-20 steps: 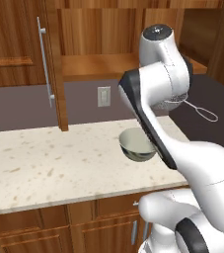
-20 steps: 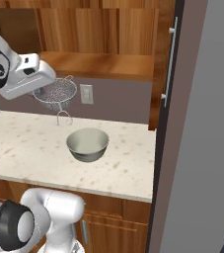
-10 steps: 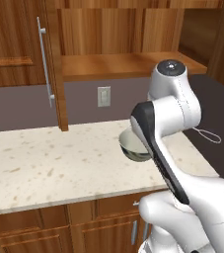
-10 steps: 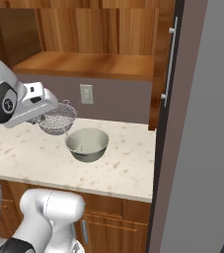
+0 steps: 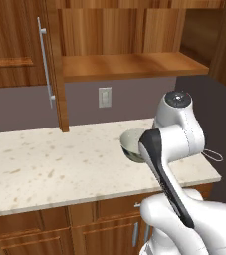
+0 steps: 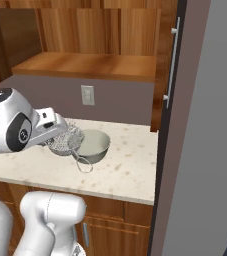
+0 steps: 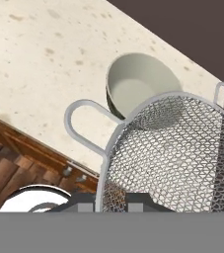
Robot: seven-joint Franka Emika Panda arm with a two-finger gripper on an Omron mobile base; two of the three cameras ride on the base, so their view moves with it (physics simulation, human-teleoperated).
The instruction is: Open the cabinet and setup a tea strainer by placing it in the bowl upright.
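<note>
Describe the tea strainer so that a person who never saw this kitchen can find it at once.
Start at the speckled pale counter under the open wooden cabinet. A cream-green bowl stands there, and beside its rim the robot's hand holds the tea strainer above the counter. It is the one silvery mesh basket, with a thin wire loop handle.

Bare counter [image 5: 55, 164] lies open beside the bowl [image 6: 94, 145]; shelf [image 5: 124, 64] overhangs.

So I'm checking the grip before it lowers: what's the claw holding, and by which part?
The claw holds the tea strainer, pinched at the rim of its mesh basket, beside the bowl.
</note>
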